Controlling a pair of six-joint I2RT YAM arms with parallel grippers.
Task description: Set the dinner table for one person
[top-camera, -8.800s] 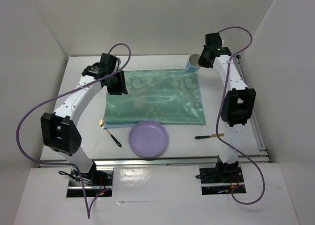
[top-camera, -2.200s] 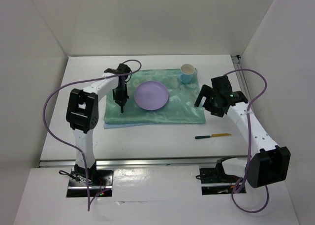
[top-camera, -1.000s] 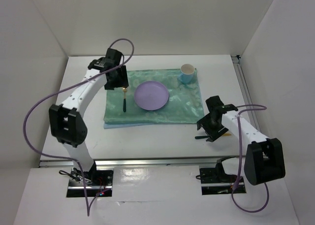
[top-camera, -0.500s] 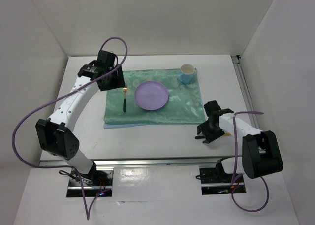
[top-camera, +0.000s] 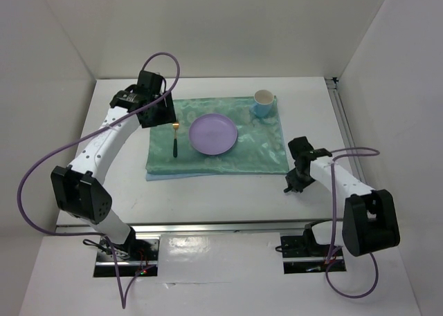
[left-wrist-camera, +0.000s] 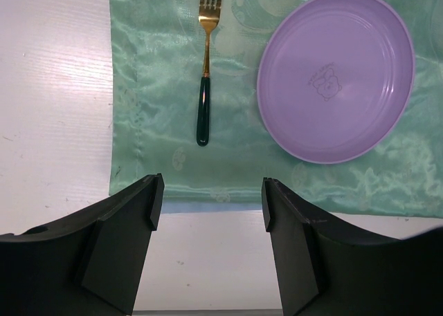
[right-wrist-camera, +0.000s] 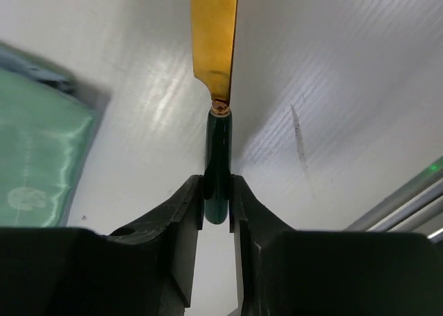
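right gripper (right-wrist-camera: 217,191) clamping green-handled gold-bladed knife (right-wrist-camera: 214,46) over white rectangular dinner table (top-camera: 208,195), left gripper (left-wrist-camera: 211,188) with fingers spread, empty, green-handled gold fork (left-wrist-camera: 203,67) at nine o'clock of round purple plate (left-wrist-camera: 336,74)

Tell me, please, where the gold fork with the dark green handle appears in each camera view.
Top external: the gold fork with the dark green handle lies just left of the round purple plate.
Left wrist: upper middle, again left of the plate.
Right wrist: not in it.
Shared landmark: the green patterned cloth, seen in all three views.
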